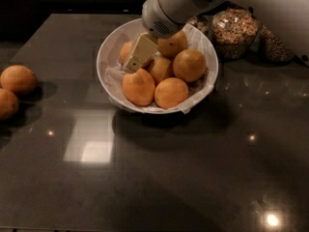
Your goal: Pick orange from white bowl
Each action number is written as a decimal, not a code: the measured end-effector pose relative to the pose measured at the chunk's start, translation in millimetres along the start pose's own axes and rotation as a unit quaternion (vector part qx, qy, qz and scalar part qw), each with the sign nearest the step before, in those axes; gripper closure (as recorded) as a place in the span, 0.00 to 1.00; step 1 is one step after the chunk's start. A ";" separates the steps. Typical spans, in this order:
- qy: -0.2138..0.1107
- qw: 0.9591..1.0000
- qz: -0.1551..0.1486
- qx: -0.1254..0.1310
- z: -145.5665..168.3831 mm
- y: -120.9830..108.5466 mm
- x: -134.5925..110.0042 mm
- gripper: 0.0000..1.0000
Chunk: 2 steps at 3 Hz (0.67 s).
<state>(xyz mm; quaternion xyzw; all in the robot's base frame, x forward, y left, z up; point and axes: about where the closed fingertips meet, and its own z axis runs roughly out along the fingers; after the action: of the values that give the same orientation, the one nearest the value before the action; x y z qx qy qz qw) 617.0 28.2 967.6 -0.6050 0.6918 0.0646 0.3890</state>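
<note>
On a dark polished stone countertop (193, 178), ceiling lights reflect as bright spots and one pale square patch near the front left. Room behind is dark, nothing readable. Two loose oranges (18, 79) sit at the far left edge, touching or nearly so, well apart from the bowl. At the back right stand two glass jars of grain (234, 33), just behind the bowl.

White bowl (105, 57) sits upper centre, lined with crumpled white paper (116, 76) that spills over the front rim. Six oranges are piled inside: front-left orange (138, 87), front-right orange (171, 93), middle one (161, 67), right one (189, 65), back one (173, 43), and a left-back orange (125, 50) partly hidden.

Gripper (131, 65), cream coloured, reaches down from the white arm (169, 6) into the bowl's left side, over the left-back orange, tip just above the front-left orange. Open, closed or clamped: cannot tell.
</note>
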 end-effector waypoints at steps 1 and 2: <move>-0.002 1.000 -0.003 0.006 4.7 -5.8 -0.6 0.06; 0.006 1.000 -0.008 0.015 6.9 -14.3 5.2 0.09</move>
<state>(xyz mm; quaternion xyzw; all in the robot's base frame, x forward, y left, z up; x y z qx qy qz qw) 633.0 24.2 965.1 -0.6046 0.6905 0.0469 0.3943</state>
